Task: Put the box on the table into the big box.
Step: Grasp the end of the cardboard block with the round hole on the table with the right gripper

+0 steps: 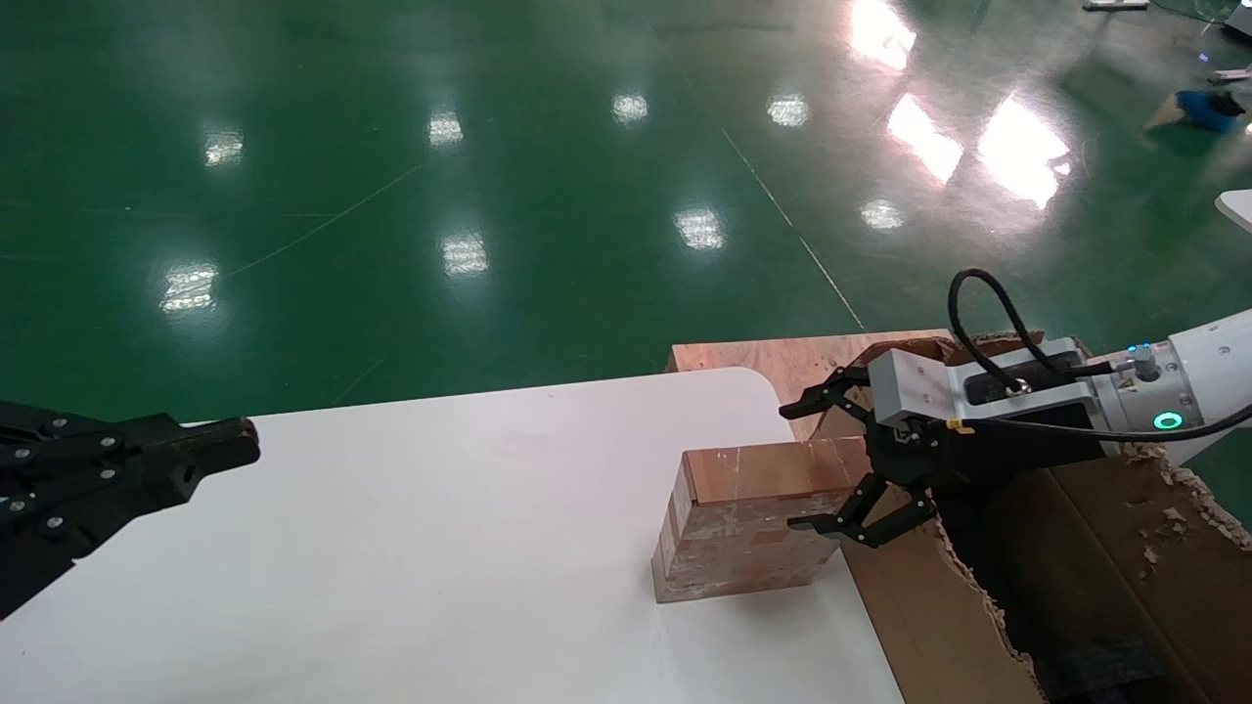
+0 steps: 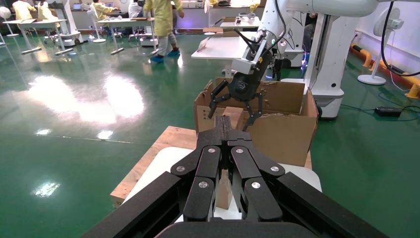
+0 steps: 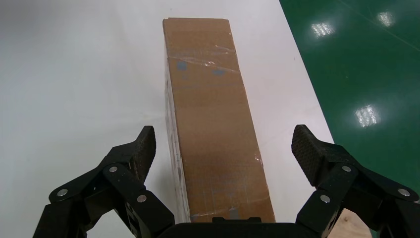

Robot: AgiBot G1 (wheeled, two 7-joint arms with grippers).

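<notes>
The small taped box (image 1: 743, 523) stands on the white desk (image 1: 440, 548) near its edge, just beside the big carton (image 1: 1125, 548). Right gripper (image 3: 223, 148) straddles it, fingers (image 3: 133, 151) spread wide — centre first, then squeeze the long sides evenly. Left gripper (image 1: 210, 450) idles well apart — fingers clenched.

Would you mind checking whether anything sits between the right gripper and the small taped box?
Nothing visible does. The right gripper is open with its fingers either side of the box's near end on the table; the big box is right beside it.
</notes>
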